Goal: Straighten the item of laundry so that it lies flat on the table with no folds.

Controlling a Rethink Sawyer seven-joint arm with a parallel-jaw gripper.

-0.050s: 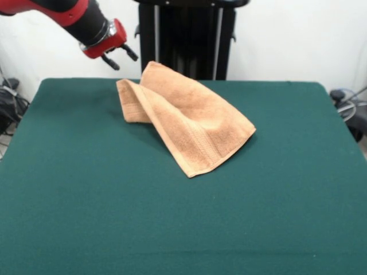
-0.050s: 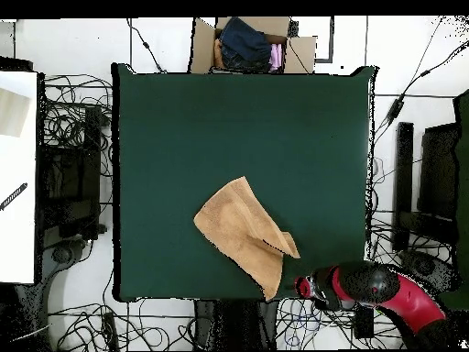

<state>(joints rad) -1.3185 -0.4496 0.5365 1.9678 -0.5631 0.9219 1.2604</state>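
Observation:
The item of laundry (image 1: 183, 117) is an orange-tan towel lying folded over itself on the green table (image 1: 86, 189), near the far edge in the front view. One flap is doubled over, and a band stripe shows near the lower hem. In the overhead view the towel (image 2: 243, 231) lies close to the table's (image 2: 183, 128) bottom edge. My gripper (image 1: 119, 57) hangs in the air up and to the left of the towel, clear of it, open and holding nothing. Overhead, the gripper (image 2: 305, 287) sits over the table near its bottom edge, right of the towel.
A cardboard box with clothes (image 2: 249, 44) stands beyond the table's top edge in the overhead view. Cables and dark equipment (image 2: 69, 174) crowd the floor at both sides. A black stand (image 1: 186, 40) rises behind the table's far edge.

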